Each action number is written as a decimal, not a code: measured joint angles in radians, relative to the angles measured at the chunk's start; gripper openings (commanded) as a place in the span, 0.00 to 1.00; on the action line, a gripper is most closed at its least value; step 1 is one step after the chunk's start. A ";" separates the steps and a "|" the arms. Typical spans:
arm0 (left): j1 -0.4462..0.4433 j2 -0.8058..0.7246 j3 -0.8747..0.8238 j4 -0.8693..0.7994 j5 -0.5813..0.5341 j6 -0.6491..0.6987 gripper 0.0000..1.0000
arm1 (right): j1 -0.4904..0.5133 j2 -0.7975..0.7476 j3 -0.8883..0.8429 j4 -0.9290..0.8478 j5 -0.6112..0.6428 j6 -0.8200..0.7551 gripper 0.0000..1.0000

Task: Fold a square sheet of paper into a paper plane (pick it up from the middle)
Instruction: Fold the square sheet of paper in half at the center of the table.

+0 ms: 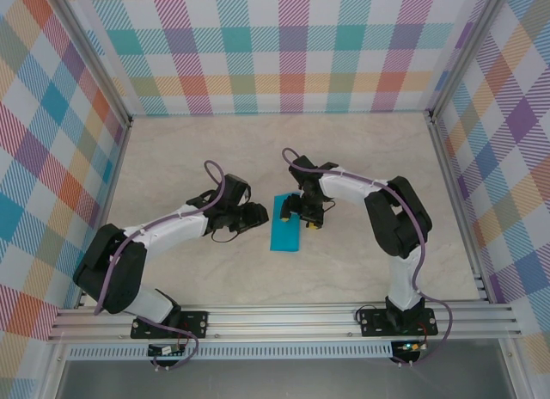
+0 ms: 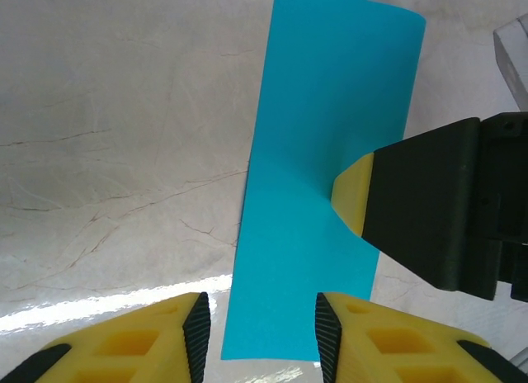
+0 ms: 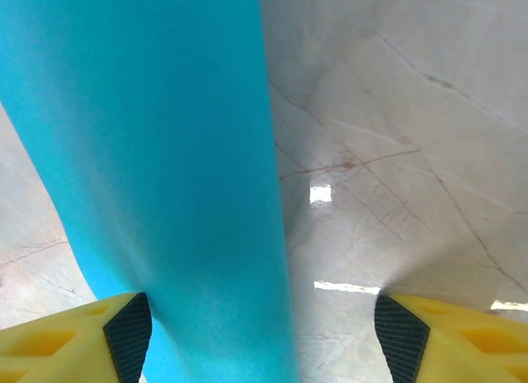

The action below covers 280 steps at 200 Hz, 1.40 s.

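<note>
The teal-blue square sheet of paper lies on the marble table as a narrow rectangle, apparently folded over. My left gripper sits at its left side, and my right gripper stands over its upper right part. In the left wrist view, the left gripper is open, with the paper's near short edge on the table between its pads. A yellow fingertip of the right gripper presses on the sheet. The right gripper is open wide, with the paper running past its left pad. A paper plane is out of view.
Plaid walls with aluminium posts enclose the pale marble table on three sides. A metal rail holding both arm bases runs along the near edge. Bare tabletop surrounds the paper.
</note>
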 measured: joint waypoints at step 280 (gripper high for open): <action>0.000 0.016 0.010 0.000 0.002 -0.004 0.36 | 0.001 -0.003 0.003 -0.003 0.003 0.015 0.76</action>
